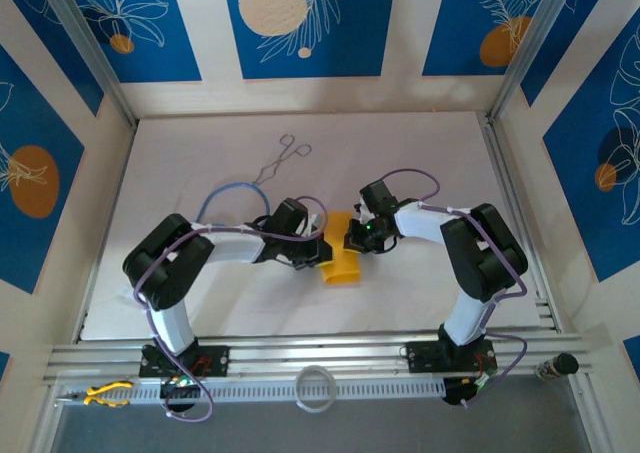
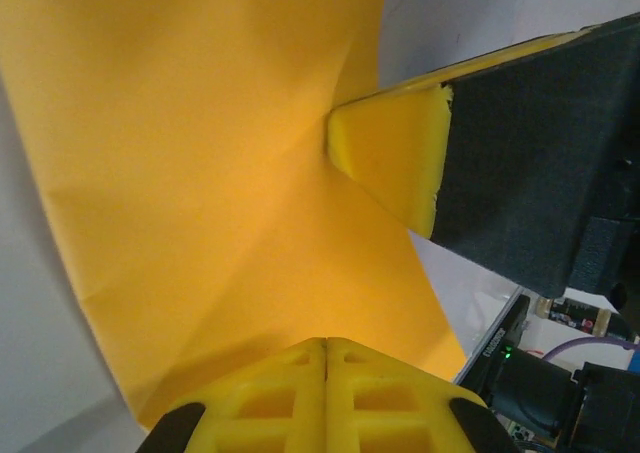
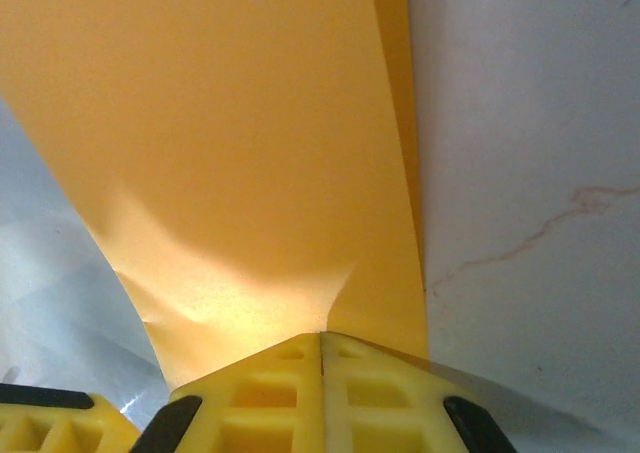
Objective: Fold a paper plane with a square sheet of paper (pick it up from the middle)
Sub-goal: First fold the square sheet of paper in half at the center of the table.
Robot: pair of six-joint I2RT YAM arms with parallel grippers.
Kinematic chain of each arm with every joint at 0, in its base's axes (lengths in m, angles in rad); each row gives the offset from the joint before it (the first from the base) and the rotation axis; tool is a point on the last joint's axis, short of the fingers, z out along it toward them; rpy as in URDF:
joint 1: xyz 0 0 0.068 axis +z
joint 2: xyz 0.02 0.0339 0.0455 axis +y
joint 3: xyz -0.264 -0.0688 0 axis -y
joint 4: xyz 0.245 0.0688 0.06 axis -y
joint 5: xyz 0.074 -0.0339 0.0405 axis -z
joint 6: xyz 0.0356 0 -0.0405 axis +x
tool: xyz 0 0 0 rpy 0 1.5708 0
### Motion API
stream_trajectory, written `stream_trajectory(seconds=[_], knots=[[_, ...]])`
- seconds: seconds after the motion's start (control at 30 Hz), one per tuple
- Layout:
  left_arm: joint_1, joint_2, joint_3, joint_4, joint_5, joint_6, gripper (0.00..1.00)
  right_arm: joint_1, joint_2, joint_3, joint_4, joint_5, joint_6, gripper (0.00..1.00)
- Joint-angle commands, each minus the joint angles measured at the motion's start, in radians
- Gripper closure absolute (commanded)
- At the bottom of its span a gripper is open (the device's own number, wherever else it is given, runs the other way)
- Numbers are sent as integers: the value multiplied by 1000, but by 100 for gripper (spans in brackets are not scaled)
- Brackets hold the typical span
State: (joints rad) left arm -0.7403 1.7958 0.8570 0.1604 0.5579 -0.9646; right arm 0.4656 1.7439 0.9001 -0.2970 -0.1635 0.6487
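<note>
The orange-yellow sheet of paper hangs bent between both grippers near the table's middle, partly folded. My left gripper is shut on its left edge; in the left wrist view the paper spreads out from the closed tips. My right gripper is shut on the opposite edge; the right wrist view shows the paper puckering at the closed tips. The right gripper's yellow finger pinches the sheet in the left wrist view. I see no finished paper plane.
Metal tongs lie at the back of the white table. A blue cable loops behind the left arm. A white ring and yellow pliers rest on the front rail.
</note>
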Motion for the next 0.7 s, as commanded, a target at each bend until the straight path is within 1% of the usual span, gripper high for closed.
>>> stream_trajectory(seconds=[0.0,0.2,0.27,0.37,0.5,0.67], knots=[[-9,37,-26,20,15,-22,99,-5,29,-50,-110,134,9,100],[-10,47,-106,-29,-10,22,99,-5,34,-55,-110,136,12,100],[-11,34,-131,-51,-15,38,99,-5,36,-54,-111,136,10,100],[-19,-2,-148,-124,-51,89,99,-5,36,-54,-111,137,9,100],[-19,-53,-131,-132,-39,101,99,-6,37,-52,-109,135,11,100],[-18,-76,-33,-154,-50,82,98,-5,35,-39,-134,137,0,100]])
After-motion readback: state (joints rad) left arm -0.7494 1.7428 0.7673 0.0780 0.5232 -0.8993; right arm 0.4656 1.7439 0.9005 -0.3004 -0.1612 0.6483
